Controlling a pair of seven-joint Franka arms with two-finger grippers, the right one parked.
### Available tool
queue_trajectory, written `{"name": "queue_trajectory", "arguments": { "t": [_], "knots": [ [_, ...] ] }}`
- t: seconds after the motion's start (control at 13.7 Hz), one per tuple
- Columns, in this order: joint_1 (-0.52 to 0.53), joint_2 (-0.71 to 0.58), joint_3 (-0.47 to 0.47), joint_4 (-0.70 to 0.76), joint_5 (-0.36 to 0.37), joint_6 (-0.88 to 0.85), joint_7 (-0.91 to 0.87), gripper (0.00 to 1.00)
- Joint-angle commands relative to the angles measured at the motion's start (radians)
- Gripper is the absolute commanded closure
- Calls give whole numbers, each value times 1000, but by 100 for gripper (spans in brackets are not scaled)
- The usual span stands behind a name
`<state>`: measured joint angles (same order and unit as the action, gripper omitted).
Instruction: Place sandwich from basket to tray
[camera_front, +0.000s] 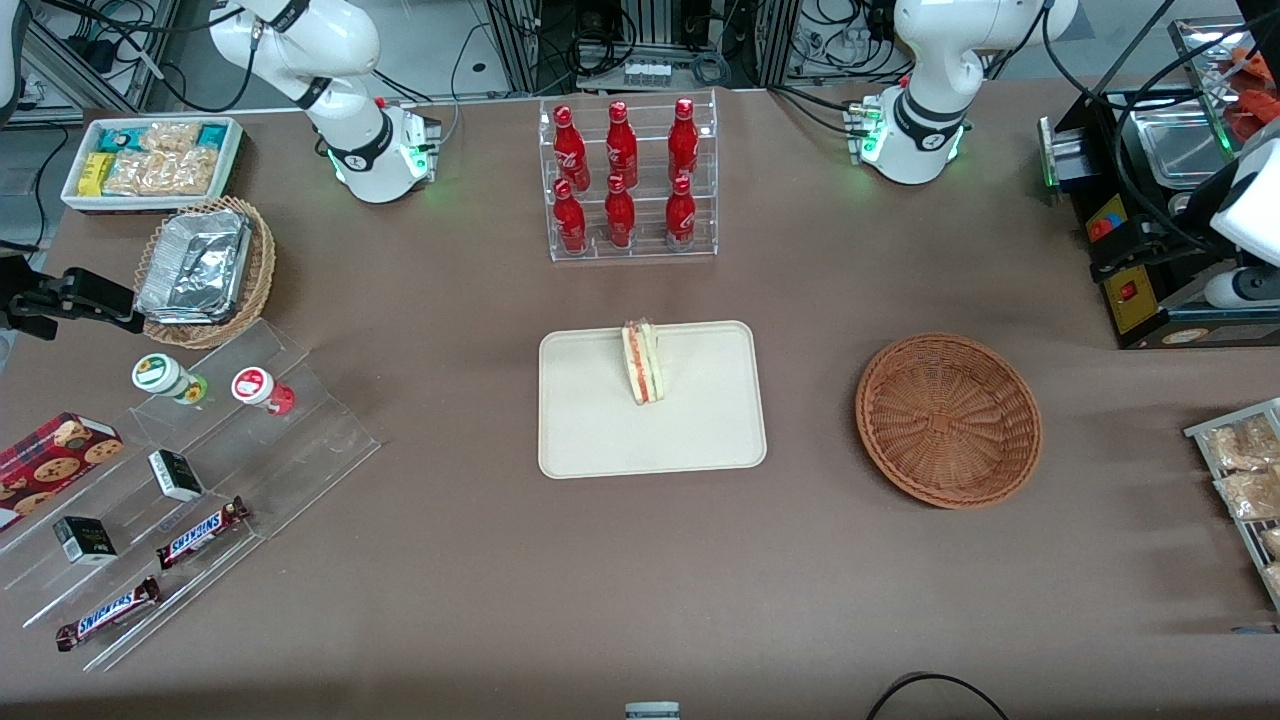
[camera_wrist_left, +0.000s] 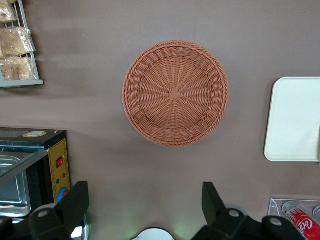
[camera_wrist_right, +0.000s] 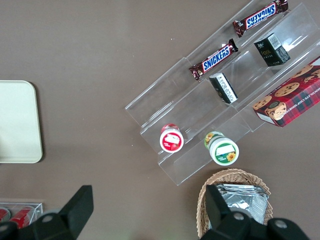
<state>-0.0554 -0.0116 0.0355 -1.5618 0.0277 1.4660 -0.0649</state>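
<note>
The sandwich (camera_front: 642, 362) stands on edge on the cream tray (camera_front: 600, 440), in the half of the tray farther from the front camera. The reddish-brown wicker basket (camera_front: 948, 420) sits beside the tray toward the working arm's end of the table, with nothing in it. In the left wrist view my gripper (camera_wrist_left: 145, 192) hangs open high above the table, between the arm's base and the basket (camera_wrist_left: 175, 92), holding nothing. An end of the tray (camera_wrist_left: 295, 120) shows there too; the sandwich does not. The gripper is near the right edge of the front view.
A clear rack of red bottles (camera_front: 630, 180) stands farther back than the tray. A black machine (camera_front: 1150, 250) and a wire rack of snack packets (camera_front: 1245, 480) flank the basket. Acrylic steps with snack bars (camera_front: 200, 470), a pale foil basket (camera_front: 205, 270) and a white bin (camera_front: 150, 160) lie toward the parked arm's end.
</note>
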Motion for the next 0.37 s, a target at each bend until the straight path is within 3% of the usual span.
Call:
{"name": "queue_trajectory", "arguments": {
  "t": [0.0, 0.29],
  "knots": [
    [11, 16, -9, 23, -8, 7, 20, 0],
    [2, 50, -11, 77, -9, -1, 20, 0]
  ]
}}
